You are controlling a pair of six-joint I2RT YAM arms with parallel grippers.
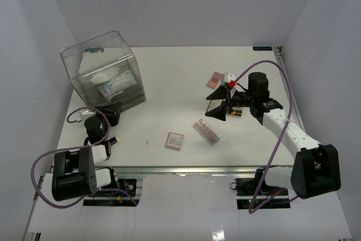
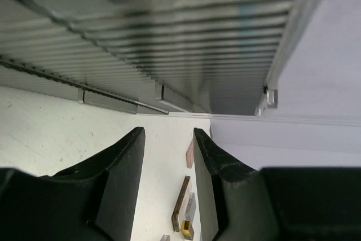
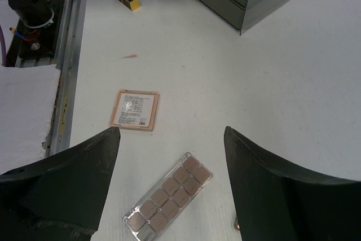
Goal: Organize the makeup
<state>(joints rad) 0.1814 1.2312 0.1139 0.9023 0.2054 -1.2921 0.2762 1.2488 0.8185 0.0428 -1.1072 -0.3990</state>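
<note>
My left gripper [image 1: 111,111] stands open against the front foot of the clear plastic box [image 1: 104,71]; nothing lies between its fingers [image 2: 127,167]. A black-gold piece [image 1: 113,139] rests beside the left arm. A peach square palette [image 1: 174,140] lies label-up near the front edge. Right of it lies the pink multi-pan strip [image 1: 206,131]. My right gripper [image 1: 217,108] hovers open well above that strip [image 3: 168,200], apart from it. A pink palette [image 1: 215,78] lies behind the right gripper, and a black-gold palette [image 1: 237,112] sits under its wrist. White-blue sachets [image 1: 113,83] lie inside the box.
The box's ribbed wall [image 2: 169,43] fills the top of the left wrist view. Side walls enclose the table on both sides. The metal rail [image 1: 186,169] runs along the near edge, also seen as a rail [image 3: 70,55] left of the peach palette [image 3: 134,110].
</note>
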